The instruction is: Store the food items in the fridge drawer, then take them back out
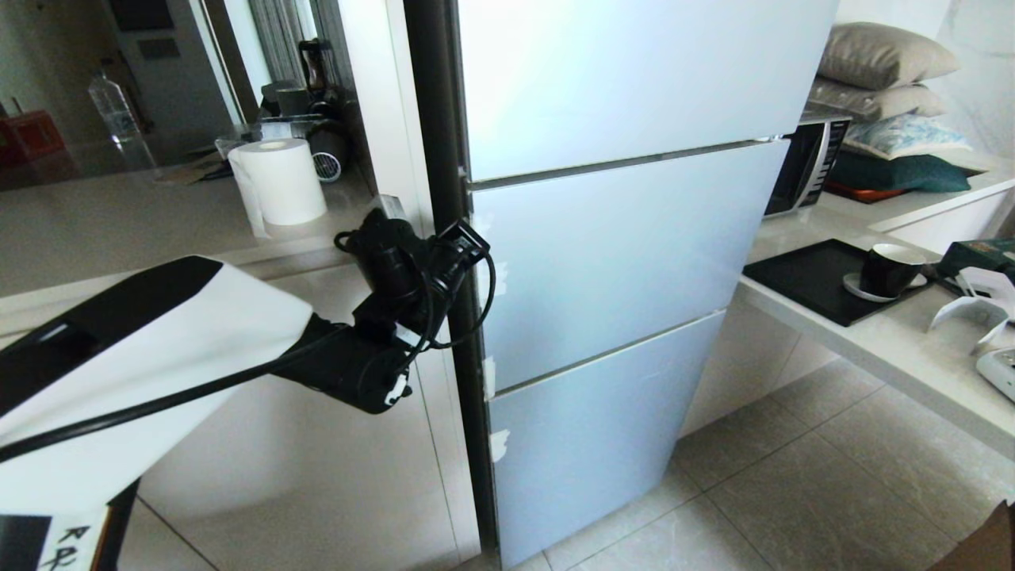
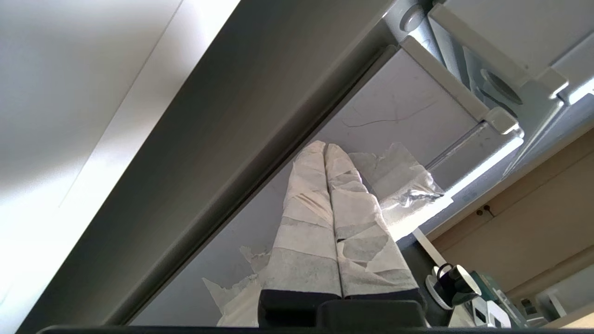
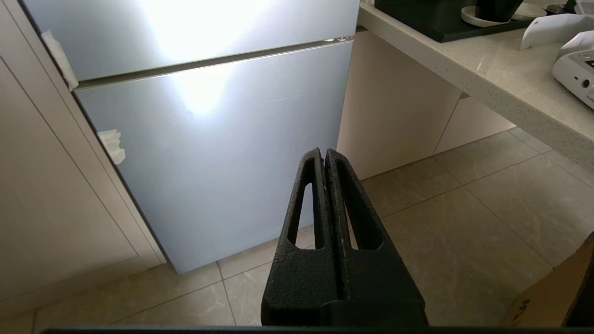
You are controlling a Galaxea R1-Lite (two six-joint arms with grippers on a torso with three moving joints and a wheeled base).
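The fridge (image 1: pixel 618 262) stands closed, with three pale blue fronts one above the other. The food items and the fridge drawer are hidden. My left arm's wrist (image 1: pixel 412 285) reaches to the left edge of the middle front. My left gripper (image 2: pixel 325 147) has tape-wrapped fingers (image 2: pixel 306 218) pressed together with nothing between them. Its tips lie close to the grey door face beside a torn tape patch (image 2: pixel 403 176); I cannot tell whether they touch it. My right gripper (image 3: pixel 324 153) is shut and empty, low in front of the bottom front (image 3: pixel 209 153) and the tiled floor.
A paper towel roll (image 1: pixel 279 182) stands on the counter to the left. A counter (image 1: pixel 896 349) on the right carries a black tray (image 1: pixel 793 281), a dark cup (image 1: pixel 888 270) and white devices (image 1: pixel 991 317). A microwave (image 1: pixel 805 166) and pillows (image 1: pixel 880 55) sit behind.
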